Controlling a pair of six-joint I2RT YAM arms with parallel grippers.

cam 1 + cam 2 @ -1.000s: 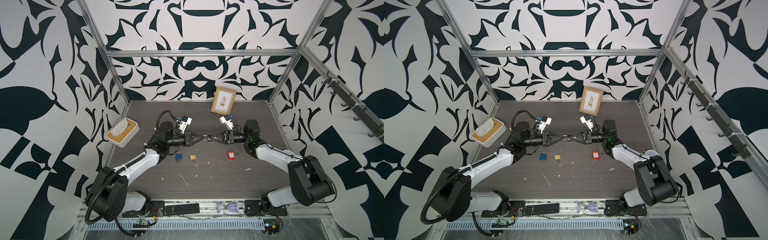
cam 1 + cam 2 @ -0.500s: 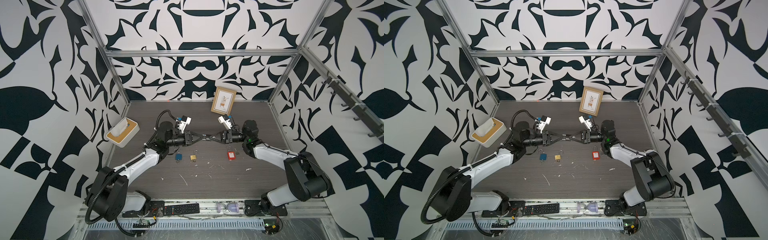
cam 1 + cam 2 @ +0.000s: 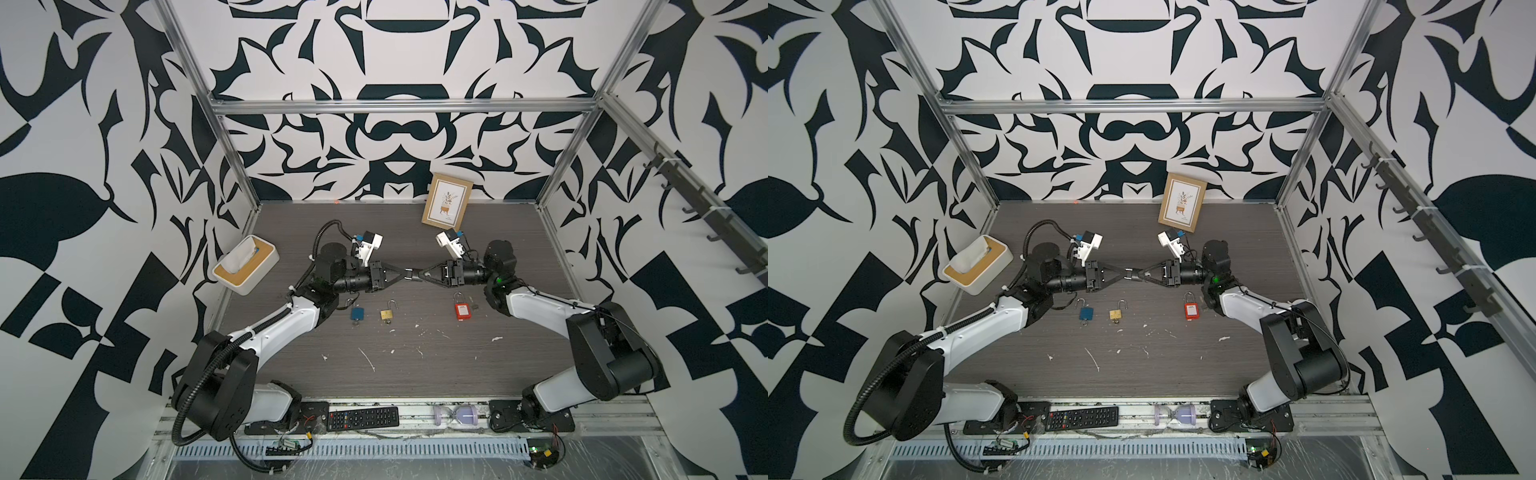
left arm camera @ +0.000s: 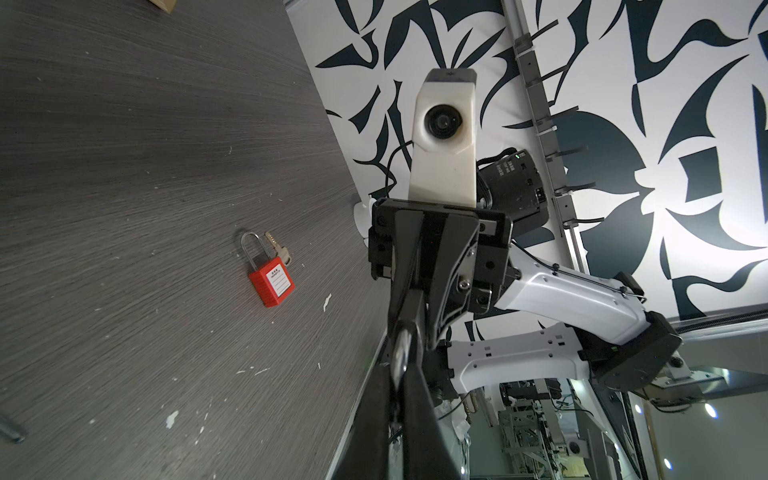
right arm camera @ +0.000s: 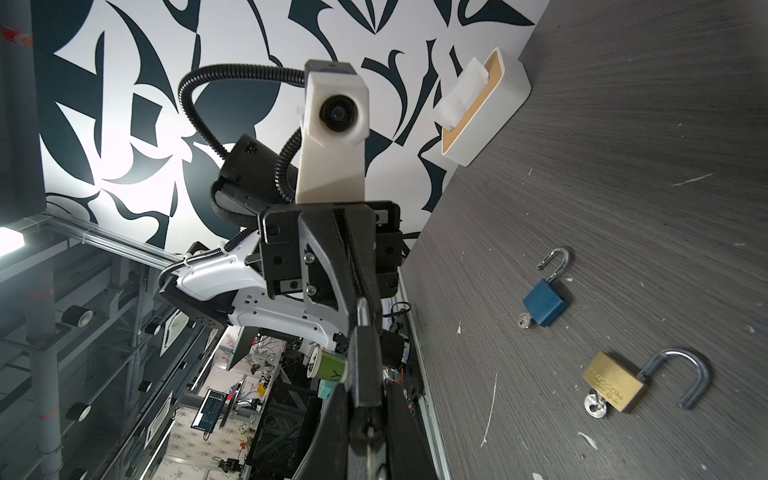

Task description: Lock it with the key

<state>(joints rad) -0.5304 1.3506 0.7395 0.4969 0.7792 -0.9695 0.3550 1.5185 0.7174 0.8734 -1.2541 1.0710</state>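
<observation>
The left gripper and right gripper meet tip to tip above the middle of the table. Both forearms reach inward, with the wrists level and the fingers horizontal. The right gripper is clamped on a black padlock. The left gripper is closed tight on a silver piece at the padlock's end, perhaps its shackle or a key.

There are four padlocks in all. The other three lie in a row on the table nearer the arm bases:
- The blue padlock has its shackle open and a key in its base.
- The brass padlock is also open with a key in its base, and its stamped lettering is too blurred to read.
- The red padlock is shut and has a white ruled label with print too small to read. A loose key lies just beside it.
</observation>
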